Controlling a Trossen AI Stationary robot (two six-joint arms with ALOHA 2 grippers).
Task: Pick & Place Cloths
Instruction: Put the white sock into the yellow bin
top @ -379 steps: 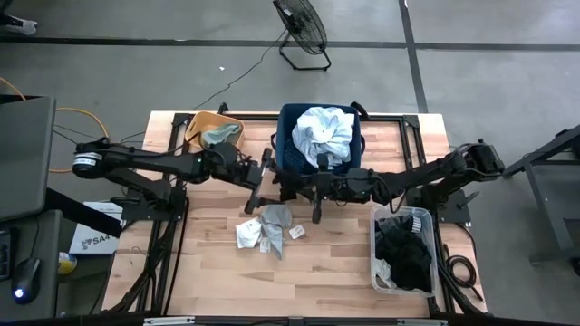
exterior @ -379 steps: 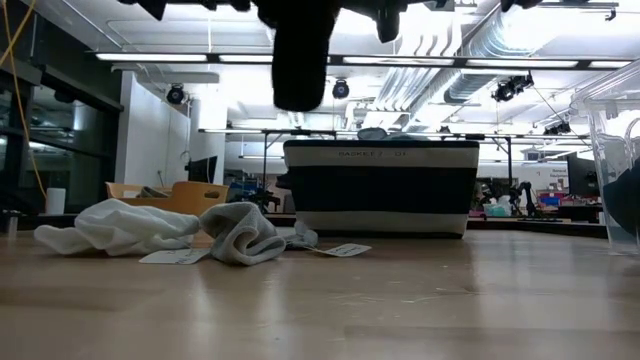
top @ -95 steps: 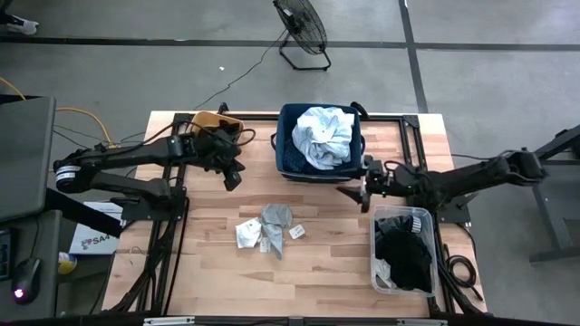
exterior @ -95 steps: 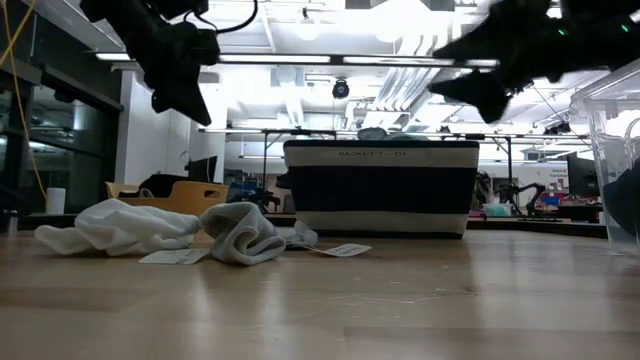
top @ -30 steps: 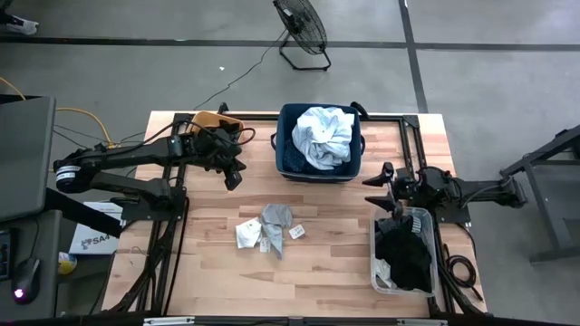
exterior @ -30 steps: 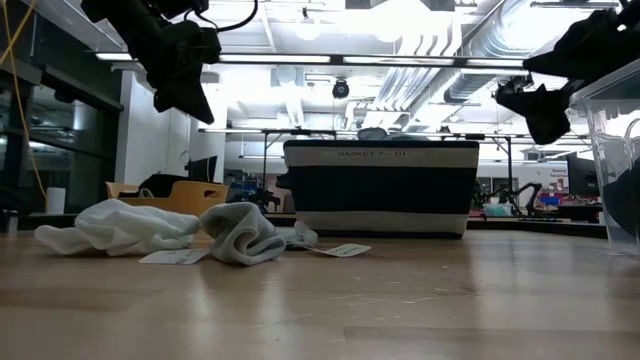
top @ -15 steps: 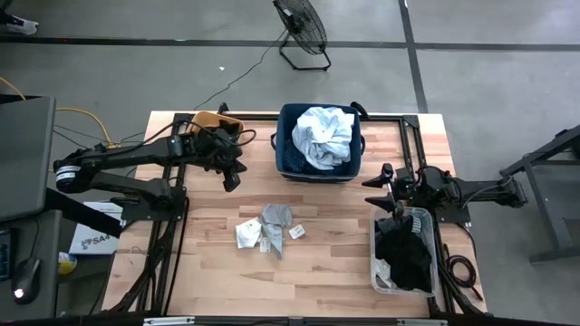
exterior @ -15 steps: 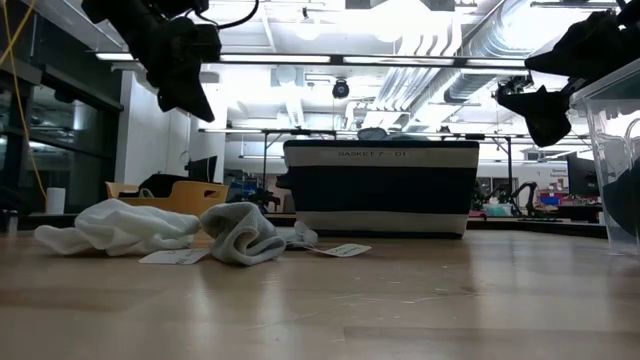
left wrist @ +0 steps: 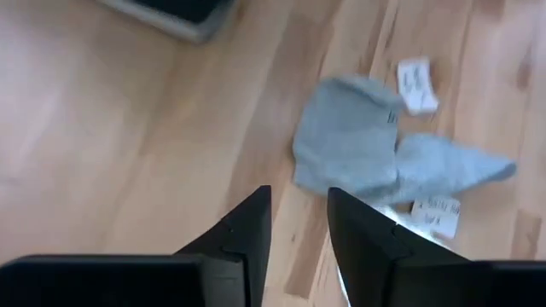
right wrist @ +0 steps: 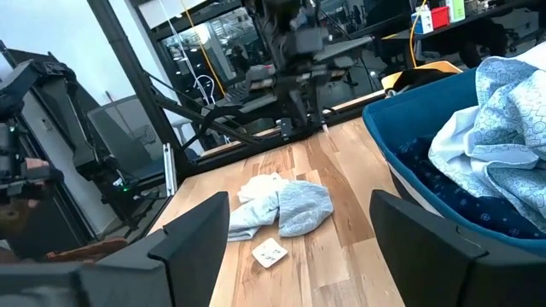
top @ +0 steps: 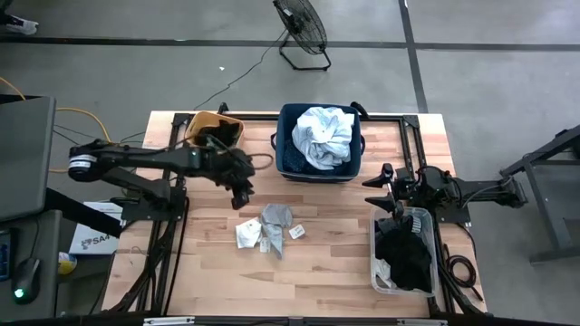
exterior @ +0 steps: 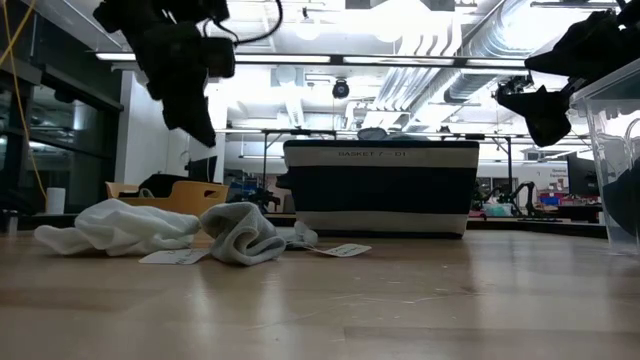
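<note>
Two claws: both hang above the desk (top: 208,281), holding nothing.
Left claw (top: 243,193): between the orange tub (top: 214,128) and the loose pile, just above the pile's far-left side; its fingers (left wrist: 243,230) stand a little apart in the left wrist view, with bare wood in the gap.
Right claw (top: 373,192): beside the far end of the clear bin (top: 379,237), fingers (right wrist: 196,239) spread wide in the right wrist view.
Loose pile: a grey sock (top: 276,217) and small white pieces (top: 248,234) lie bunched near the desk's middle, in front of the navy bin (top: 288,158).
Tags: white paper tags (left wrist: 415,83) lie on and beside the pile; the print is too small to read.
Pale shirt (top: 324,134): heaped in the navy bin, over a dark-blue patterned shirt (right wrist: 452,183).
Black pieces (top: 406,255): fill the clear bin at the desk's near right.
Writing: dark lettering (exterior: 367,154) runs along the navy bin's top band in the low view, starting "BASKET".
Orange tub: at the far left corner, something dark inside.
Floor fan (top: 302,27): stands beyond the desk.
</note>
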